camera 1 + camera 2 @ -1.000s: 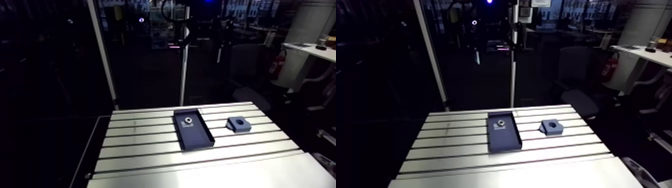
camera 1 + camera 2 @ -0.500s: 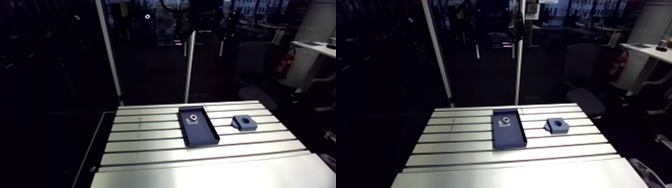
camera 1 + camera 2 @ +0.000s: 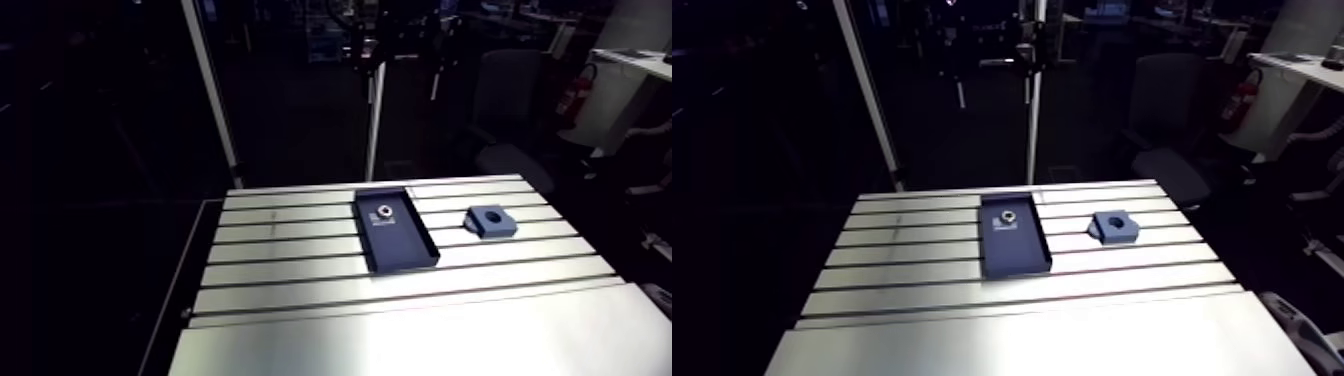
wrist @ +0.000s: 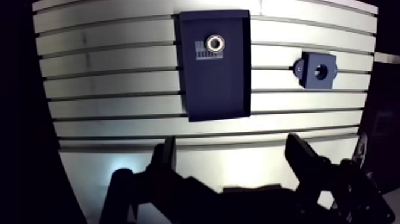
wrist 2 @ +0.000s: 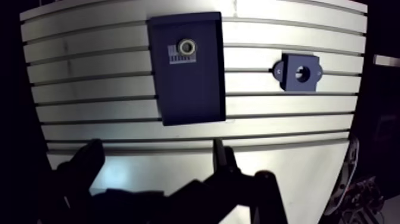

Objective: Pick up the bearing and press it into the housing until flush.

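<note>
Bearing [image 4: 215,42] first: it lies flat, bore up, in the far end of a shallow dark tray [image 4: 217,95], by a small pale label. I judge that to be a fixed spot, so that I can find the bearing in the same place each time. In the arm view the tray sits a little above the middle of the frame, lengthwise across the slots of the table [image 4: 107,77]. The housing [image 4: 316,70] lies right of it, well apart, flat with its round bore facing up so that the bearing can be pushed straight down into it. My end effector [image 4: 231,146] hangs above the near part of the table, short of the tray's near edge, its two fingers spread wide with nothing between them — open, ready for a pinch across the ring's outer rim. Nothing of the task is done yet: bearing untouched, bore empty. The next move, as I judge it, is forward and down over the tray's far end — squarely, since the tray's low wall may crowd a finger there.
</note>
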`<act>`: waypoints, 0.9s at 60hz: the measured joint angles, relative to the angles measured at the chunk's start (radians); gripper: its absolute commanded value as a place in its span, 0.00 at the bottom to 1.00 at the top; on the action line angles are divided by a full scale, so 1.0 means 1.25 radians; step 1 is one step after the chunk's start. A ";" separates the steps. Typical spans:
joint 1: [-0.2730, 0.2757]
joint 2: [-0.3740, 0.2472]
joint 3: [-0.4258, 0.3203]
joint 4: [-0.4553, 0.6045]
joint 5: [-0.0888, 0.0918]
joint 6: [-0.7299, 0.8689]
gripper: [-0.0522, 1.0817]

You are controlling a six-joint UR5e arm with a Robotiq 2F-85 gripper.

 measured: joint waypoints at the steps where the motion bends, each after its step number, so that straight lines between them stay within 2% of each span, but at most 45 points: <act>1: -0.001 0.003 0.001 -0.004 0.000 -0.006 0.05; 25: -0.011 0.073 0.023 -0.100 0.005 -0.072 0.05; 54: -0.009 0.089 0.075 -0.157 0.007 -0.056 0.05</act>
